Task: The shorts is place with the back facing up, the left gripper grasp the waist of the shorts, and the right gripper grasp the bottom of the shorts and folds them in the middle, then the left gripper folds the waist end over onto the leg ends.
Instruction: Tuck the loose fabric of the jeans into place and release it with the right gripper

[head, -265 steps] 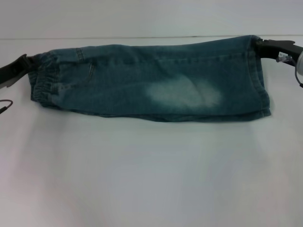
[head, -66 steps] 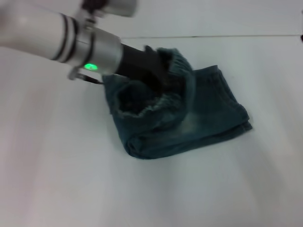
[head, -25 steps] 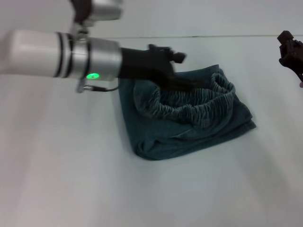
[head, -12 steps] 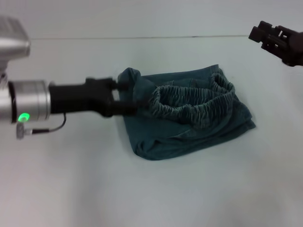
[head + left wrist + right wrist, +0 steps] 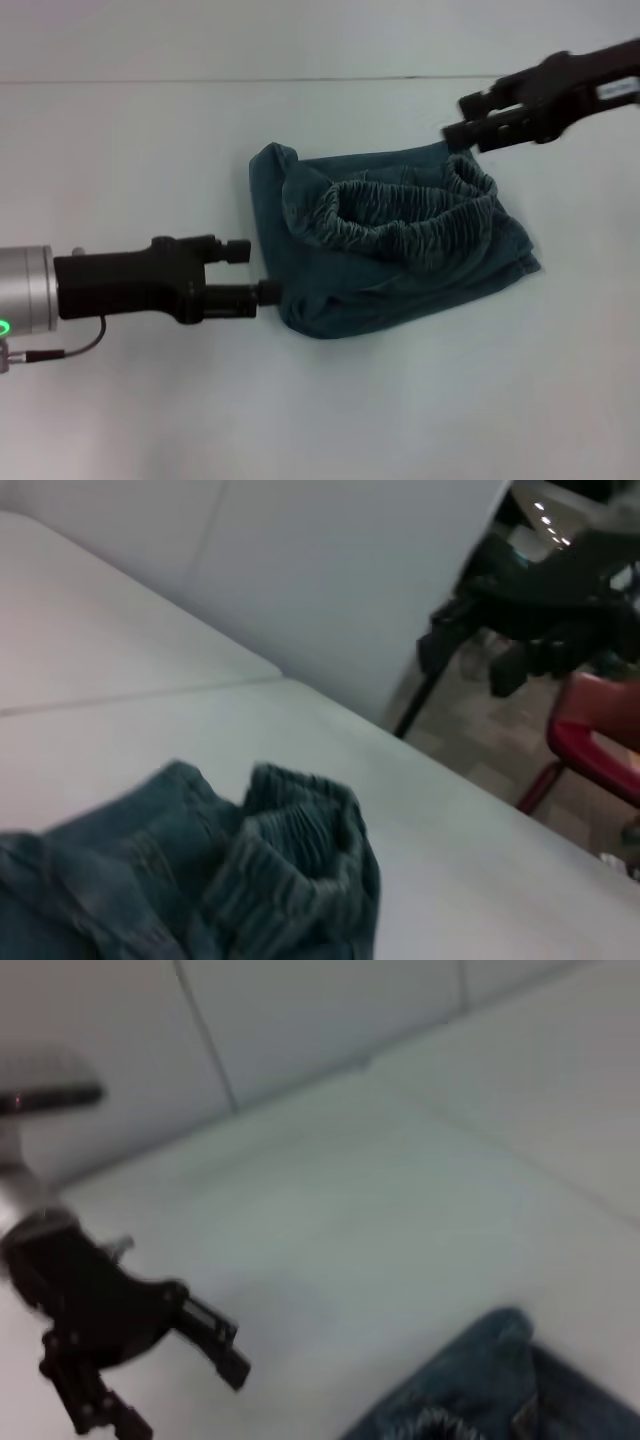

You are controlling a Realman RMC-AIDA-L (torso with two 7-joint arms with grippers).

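The blue denim shorts point(image 5: 330, 290) lie folded in a bundle mid-table. The gathered waist point(image 5: 410, 215) lies on top, turned over toward the leg ends point(image 5: 527, 262) at the right edge. My left gripper point(image 5: 256, 270) is raised by the bundle's front-left edge, open, holding nothing, its lower fingertip point(image 5: 266, 291) above the cloth. My right gripper point(image 5: 458, 118) hovers open over the far right corner of the shorts. In the left wrist view the waist point(image 5: 300, 850) is close, the right gripper point(image 5: 500, 630) beyond. The right wrist view shows the left gripper point(image 5: 185, 1397) and the shorts point(image 5: 500, 1390).
The white table point(image 5: 400, 400) runs to a far edge at the wall point(image 5: 300, 40). In the left wrist view a red chair point(image 5: 600, 750) stands on the floor past the table's side.
The left gripper let go of the waist and drew back left and toward the front. The right gripper swung in from the right over the shorts' far corner. The shorts went from a flat length to a folded bundle.
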